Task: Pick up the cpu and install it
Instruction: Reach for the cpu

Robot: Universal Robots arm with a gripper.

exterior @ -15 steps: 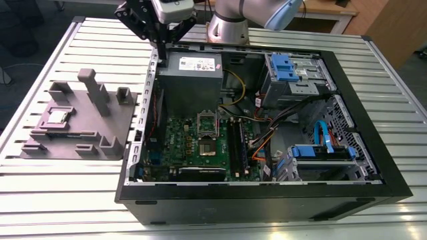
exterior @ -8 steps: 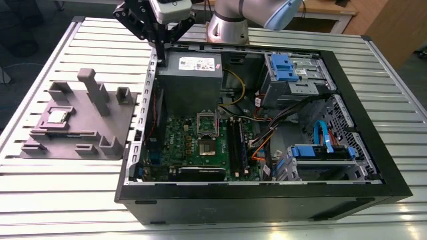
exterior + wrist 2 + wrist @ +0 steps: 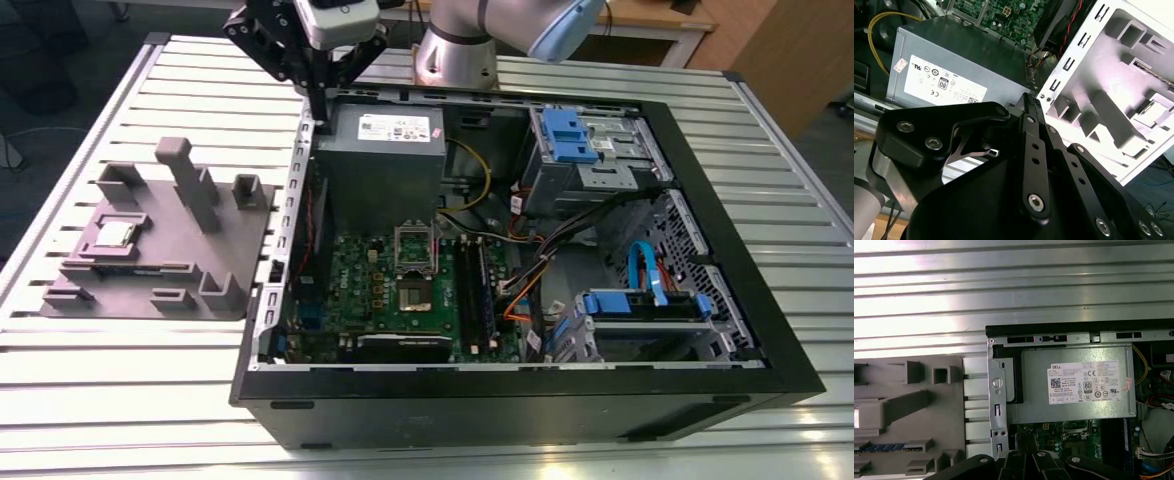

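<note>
Your end effector hangs closed and empty. The cpu sits nested in its fixture, located for pickup.

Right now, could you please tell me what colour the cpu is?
The cpu is silver-grey with a paler rim; the exterior view shows it best.

Strong overhead light is hitting the metal table, laying white glare bands across its slats in the exterior view and washing out the upper slats in the first wrist view. The grey fixture plate is blowing out almost white in the second wrist view. The computer case is shadowing its own interior, which is looking dim along the walls.
</note>
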